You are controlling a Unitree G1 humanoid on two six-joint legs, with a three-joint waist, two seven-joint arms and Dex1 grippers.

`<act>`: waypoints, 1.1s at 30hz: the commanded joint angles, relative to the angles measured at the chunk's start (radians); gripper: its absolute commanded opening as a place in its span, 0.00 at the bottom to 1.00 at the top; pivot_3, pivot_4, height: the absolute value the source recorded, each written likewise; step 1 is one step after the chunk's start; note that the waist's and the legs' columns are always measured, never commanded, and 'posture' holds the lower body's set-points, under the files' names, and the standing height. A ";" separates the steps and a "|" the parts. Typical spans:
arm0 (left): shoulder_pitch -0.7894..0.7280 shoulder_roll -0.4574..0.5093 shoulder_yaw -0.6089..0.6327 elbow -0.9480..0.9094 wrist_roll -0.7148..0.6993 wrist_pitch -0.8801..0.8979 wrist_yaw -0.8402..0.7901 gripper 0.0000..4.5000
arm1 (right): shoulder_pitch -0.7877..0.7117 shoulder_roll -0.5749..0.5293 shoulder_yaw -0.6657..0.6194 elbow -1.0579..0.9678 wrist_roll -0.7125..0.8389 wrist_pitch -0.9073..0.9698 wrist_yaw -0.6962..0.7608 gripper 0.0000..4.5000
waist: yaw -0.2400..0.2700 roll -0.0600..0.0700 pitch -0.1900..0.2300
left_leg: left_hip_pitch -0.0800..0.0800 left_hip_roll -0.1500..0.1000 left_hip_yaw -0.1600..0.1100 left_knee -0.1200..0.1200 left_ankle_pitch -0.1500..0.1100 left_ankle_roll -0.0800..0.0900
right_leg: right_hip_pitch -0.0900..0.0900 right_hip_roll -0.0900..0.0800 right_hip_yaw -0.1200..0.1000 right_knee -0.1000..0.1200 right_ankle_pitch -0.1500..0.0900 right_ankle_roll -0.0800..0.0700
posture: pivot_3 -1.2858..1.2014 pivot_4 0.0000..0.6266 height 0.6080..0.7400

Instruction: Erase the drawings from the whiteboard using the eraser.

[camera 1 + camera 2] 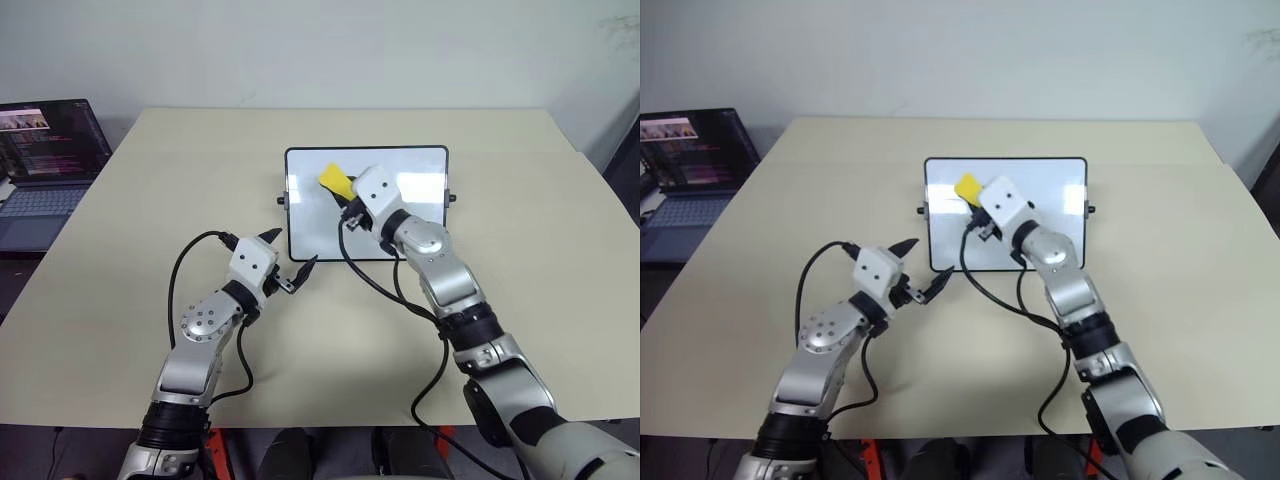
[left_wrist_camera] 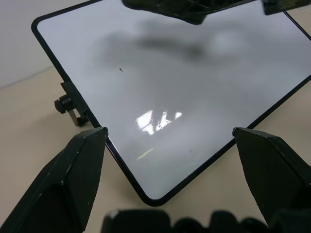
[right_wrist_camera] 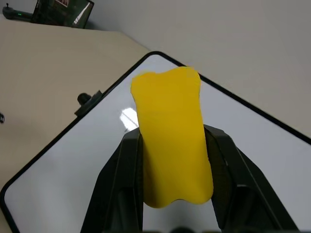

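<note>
Right gripper (image 3: 172,160) was clamped on the eraser (image 1: 335,180), which I held above the whiteboard (image 1: 420,165), clear of its surface. No drawings were visible on the uncovered board, apart from one tiny dark speck in the left wrist view. By my judgement the erasing step was at or near completion; the next move called for checking the area under the eraser, then wiping any remainder. My right forearm reached forward over the board's near edge. Left gripper (image 1: 291,262) stood wide and empty at the board's near left corner, over the bench (image 1: 120,260).
</note>
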 commanded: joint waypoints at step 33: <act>0.009 0.002 0.016 -0.056 -0.004 -0.006 0.019 1.00 | -0.011 0.051 0.038 0.278 -0.029 -0.109 -0.015 0.31 | 0.002 0.000 0.000 | -0.001 0.000 0.000 0.000 0.000 0.000 | 0.000 0.000 0.000 0.000 0.000 0.000 | 0.52 0.24 1.00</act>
